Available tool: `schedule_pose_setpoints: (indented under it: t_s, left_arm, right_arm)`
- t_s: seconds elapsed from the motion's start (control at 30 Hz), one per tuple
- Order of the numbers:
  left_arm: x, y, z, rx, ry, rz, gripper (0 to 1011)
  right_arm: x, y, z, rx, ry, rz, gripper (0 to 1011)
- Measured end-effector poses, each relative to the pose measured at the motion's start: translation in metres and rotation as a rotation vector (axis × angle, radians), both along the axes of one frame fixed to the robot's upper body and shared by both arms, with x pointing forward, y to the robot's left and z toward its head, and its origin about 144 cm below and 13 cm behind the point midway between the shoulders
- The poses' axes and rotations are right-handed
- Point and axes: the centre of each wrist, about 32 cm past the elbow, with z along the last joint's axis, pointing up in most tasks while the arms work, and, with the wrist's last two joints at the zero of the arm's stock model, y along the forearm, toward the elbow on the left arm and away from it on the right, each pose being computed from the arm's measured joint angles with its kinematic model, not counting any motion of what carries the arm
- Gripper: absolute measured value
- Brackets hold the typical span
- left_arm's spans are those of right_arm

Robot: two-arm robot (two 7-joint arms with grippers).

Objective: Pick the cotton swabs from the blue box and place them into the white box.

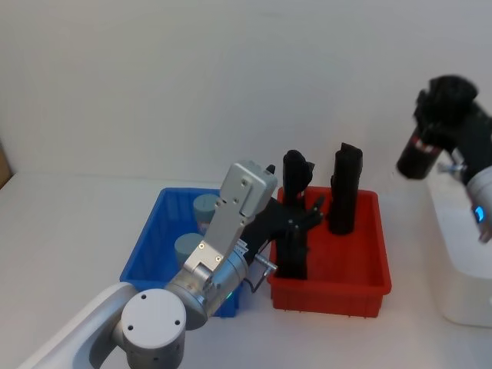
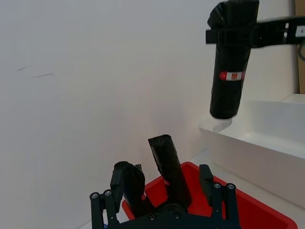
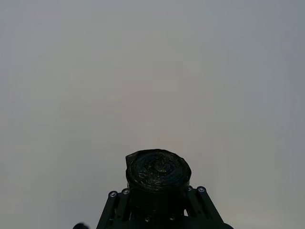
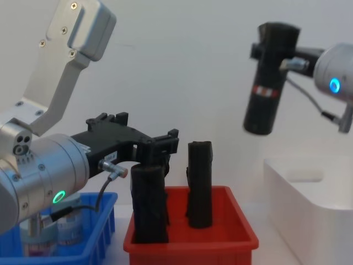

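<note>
Two cotton swabs tubs (image 1: 206,206) (image 1: 188,246) with grey-blue lids stand in the blue box (image 1: 157,231), which the chest view shows low at the left (image 4: 88,243). My left gripper (image 1: 304,219) (image 4: 157,144) is open over the red bin, its fingers (image 2: 102,202) either side of the top of a black roll (image 4: 149,204). My right gripper (image 1: 432,123) (image 4: 276,52) is raised, shut on another black roll (image 1: 417,156) (image 3: 158,174) that hangs above the near end of the white box (image 1: 461,261) (image 2: 257,143).
The red bin (image 1: 361,280) sits between the blue and white boxes and holds three upright black rolls; two are at its back. My left arm's silver links (image 1: 231,223) cover part of the blue box.
</note>
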Motion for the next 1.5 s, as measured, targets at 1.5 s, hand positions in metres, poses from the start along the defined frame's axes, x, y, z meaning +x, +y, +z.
schedule_pose_setpoints:
  t_s: [1.5]
  left_arm:
    - [0.000,0.000,0.000,0.000,0.000,0.000,1003]
  right_arm:
    - [0.059,-0.050,-0.026,0.010,0.055,-0.251,547]
